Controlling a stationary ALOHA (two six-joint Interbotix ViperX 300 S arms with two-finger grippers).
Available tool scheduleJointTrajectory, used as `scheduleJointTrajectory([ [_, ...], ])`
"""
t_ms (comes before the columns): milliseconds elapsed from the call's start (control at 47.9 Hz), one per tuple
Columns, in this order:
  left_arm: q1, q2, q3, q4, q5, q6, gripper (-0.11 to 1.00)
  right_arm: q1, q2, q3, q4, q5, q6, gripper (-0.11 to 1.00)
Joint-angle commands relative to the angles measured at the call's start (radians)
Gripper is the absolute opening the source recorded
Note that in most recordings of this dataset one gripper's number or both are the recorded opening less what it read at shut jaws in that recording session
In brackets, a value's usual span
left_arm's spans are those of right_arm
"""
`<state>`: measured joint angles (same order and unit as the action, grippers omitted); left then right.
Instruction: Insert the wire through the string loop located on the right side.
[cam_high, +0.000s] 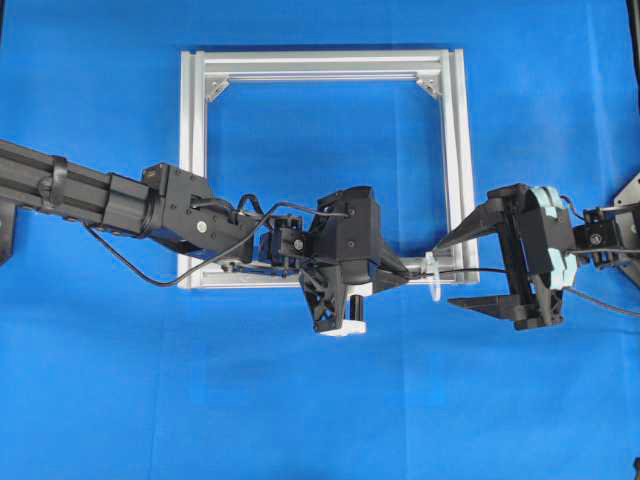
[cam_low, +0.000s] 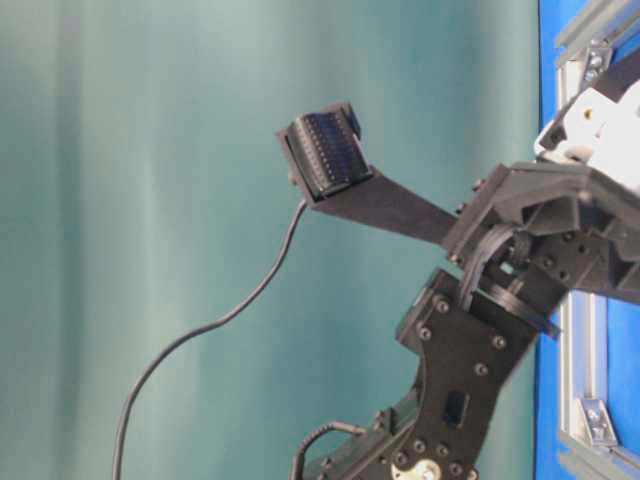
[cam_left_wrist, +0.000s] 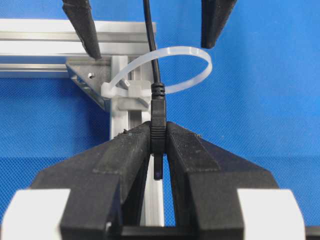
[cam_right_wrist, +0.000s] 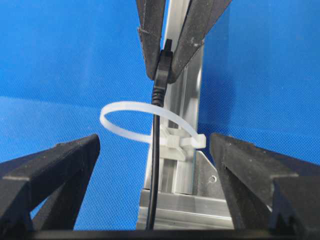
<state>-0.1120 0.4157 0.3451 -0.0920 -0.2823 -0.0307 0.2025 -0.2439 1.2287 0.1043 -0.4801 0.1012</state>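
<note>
Clamped in your left gripper (cam_left_wrist: 159, 145), the wire (cam_right_wrist: 155, 165) looked limp beyond its stiff plug, already through the string loop (cam_left_wrist: 187, 67); your right gripper (cam_right_wrist: 155, 155) stood spread wide, so you should have pinched just past the loop.

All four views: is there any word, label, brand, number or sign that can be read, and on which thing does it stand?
None: no readable text in any view. The aluminium frame, the white loop, the wire, the left gripper and the right gripper bear no lettering.

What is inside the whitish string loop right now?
The thin black wire runs through the whitish translucent string loop, its plug clamped in the left pincer. Blue cloth shows otherwise. Nothing there is covered.
</note>
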Motion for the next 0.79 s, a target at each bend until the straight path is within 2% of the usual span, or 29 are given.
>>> scheduleJointTrajectory([
  [0, -0.002, -0.026, -0.006, 0.003, -0.005, 0.000, 0.08, 0.003, -0.006, -0.017, 0.003, -0.003, 0.000, 0.96],
  [251, -0.002, -0.106, 0.103, 0.002, -0.015, 0.008, 0.08, 0.003, -0.006, -0.015, 0.002, -0.003, 0.000, 0.96],
  [522, -0.015, -0.270, 0.339, 0.002, -0.100, 0.000, 0.08, 0.003, -0.006, -0.017, -0.002, 0.006, -0.002, 0.96],
  [773, -0.029, -0.428, 0.540, 0.003, -0.112, -0.002, 0.08, 0.005, -0.006, -0.017, -0.002, 0.020, -0.003, 0.96],
])
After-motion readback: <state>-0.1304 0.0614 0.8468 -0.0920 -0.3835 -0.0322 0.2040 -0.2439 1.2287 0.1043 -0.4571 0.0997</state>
